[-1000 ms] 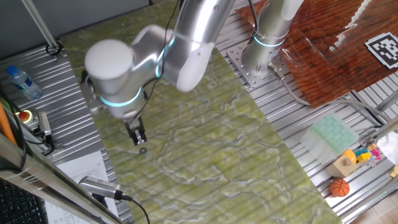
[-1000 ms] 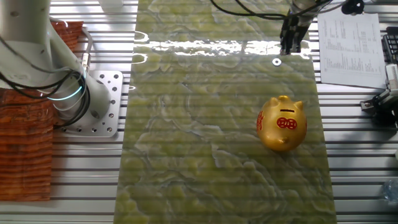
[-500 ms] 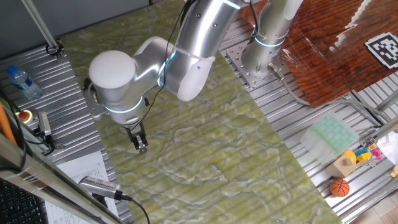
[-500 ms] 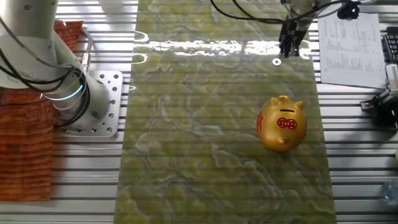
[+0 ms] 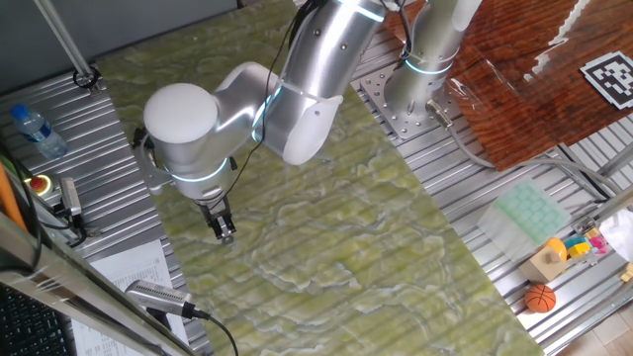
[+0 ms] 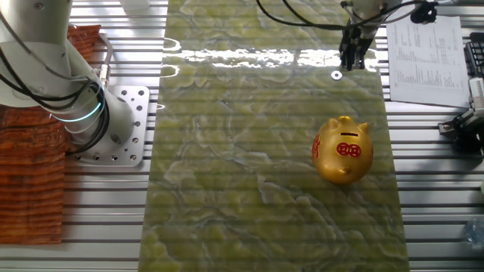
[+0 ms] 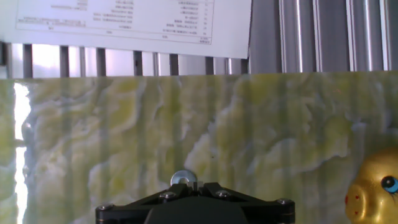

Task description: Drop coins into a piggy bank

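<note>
The gold piggy bank (image 6: 344, 151) stands on the green mat, slot and red marking up; its snout shows at the hand view's lower right (image 7: 373, 190). One small grey coin (image 6: 336, 74) lies flat on the mat beyond the pig, near the mat's edge. My gripper (image 6: 352, 65) hangs right beside it, tips low at the mat. In the hand view the coin (image 7: 181, 178) lies just past my gripper (image 7: 194, 185), whose fingers are together and hold nothing. In the one fixed view the coin shows just at my gripper's fingertips, and the arm hides the pig.
A printed paper sheet (image 6: 423, 49) lies off the mat beside the coin, also in the hand view (image 7: 124, 18). The arm's base (image 6: 113, 125) stands left of the mat. A water bottle (image 5: 38, 131), a small orange basketball (image 5: 540, 298) and boxes sit at the table's sides.
My gripper has moved a little closer to the coin and lower. The coin and the piggy bank have not moved.
</note>
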Action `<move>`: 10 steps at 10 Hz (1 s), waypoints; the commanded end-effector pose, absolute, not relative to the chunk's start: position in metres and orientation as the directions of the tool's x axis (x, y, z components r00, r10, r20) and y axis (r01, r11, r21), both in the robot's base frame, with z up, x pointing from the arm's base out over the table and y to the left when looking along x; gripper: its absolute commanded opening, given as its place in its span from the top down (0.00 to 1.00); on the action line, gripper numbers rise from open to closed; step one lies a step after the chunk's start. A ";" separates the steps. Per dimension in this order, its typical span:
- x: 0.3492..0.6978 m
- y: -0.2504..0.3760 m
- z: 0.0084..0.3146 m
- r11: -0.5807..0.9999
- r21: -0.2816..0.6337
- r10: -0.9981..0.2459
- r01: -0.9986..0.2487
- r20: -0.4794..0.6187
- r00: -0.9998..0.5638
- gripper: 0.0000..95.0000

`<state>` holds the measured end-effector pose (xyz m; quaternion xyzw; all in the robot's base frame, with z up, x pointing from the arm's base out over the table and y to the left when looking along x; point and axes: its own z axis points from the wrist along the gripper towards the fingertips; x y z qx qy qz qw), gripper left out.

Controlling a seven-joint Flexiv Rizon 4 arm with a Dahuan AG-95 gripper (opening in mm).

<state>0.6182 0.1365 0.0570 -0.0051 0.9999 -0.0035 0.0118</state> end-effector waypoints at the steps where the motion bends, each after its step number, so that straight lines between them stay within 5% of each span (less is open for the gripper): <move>1: 0.618 0.136 0.056 1.000 -0.010 -0.016 -0.016 -0.014 -1.000 1.00; 10: 0.618 0.136 0.056 1.000 -0.005 -0.024 -0.023 -0.021 -0.999 1.00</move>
